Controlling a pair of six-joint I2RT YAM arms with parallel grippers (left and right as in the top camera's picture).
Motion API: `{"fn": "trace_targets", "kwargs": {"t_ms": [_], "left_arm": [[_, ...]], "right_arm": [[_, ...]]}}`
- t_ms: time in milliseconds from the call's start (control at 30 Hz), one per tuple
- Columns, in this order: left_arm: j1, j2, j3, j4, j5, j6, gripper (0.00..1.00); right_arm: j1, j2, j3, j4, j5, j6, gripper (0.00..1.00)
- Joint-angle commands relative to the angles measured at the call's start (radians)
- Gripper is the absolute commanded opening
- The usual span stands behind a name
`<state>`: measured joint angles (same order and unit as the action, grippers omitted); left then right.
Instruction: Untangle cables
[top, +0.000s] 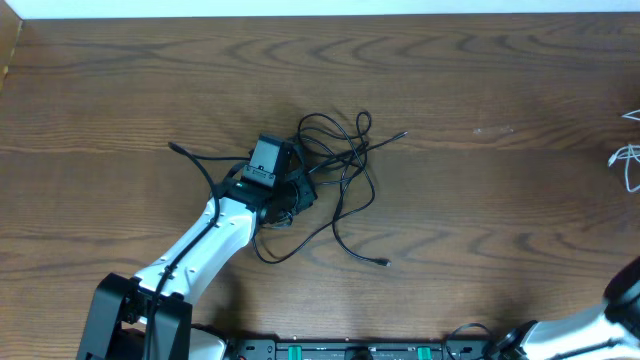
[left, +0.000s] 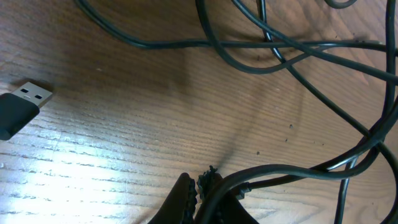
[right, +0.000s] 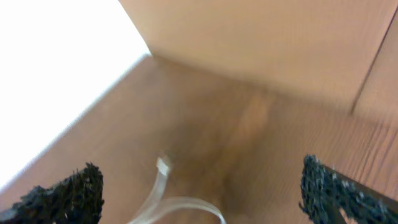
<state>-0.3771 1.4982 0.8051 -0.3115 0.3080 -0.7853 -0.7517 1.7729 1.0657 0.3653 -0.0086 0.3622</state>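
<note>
Several black cables (top: 338, 160) tangle beside the closed left claw (left: 199, 186), one pinched.

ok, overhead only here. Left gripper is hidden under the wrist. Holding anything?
Observer: Yes, the left gripper is shut on a black cable.
Operator: Right gripper? It's off my frame.
Observer: The right gripper is open wide, gripping nothing.
Operator: Is it near the white cable?
Observer: The white cable lies loose right in front of it, though that view is blurred.
</note>
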Motion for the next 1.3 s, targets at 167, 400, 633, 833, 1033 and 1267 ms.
{"fn": "trace_targets", "kwargs": {"t_ms": [167,400,633,833,1033,1267], "left_arm": [[-0.002,0.006,-0.011,0.0,-0.006,-0.002,0.78],[0.012,-0.024,-0.007,0.035,0.084,0.082,0.91],[0.011,-0.167,-0.006,0.077,0.119,0.123,0.78],[-0.04,-0.219,-0.007,0.074,0.118,0.122,0.08],[-0.152,-0.219,-0.007,0.084,0.107,0.122,0.08],[-0.232,-0.288,-0.006,0.182,0.116,0.092,0.08]], "right_arm": [[0.0,-0.332,0.02,-0.24,-0.114,0.212,0.99],[0.052,-0.494,0.02,-0.2,-0.422,0.34,0.98],[0.167,-0.728,0.02,-0.307,-0.392,0.167,0.99],[0.23,-0.863,0.019,-0.359,-0.338,0.13,0.99],[0.301,-0.934,0.019,-0.358,-0.338,0.13,0.99],[0.355,-0.941,0.019,-0.364,-0.338,0.13,0.99]]}}
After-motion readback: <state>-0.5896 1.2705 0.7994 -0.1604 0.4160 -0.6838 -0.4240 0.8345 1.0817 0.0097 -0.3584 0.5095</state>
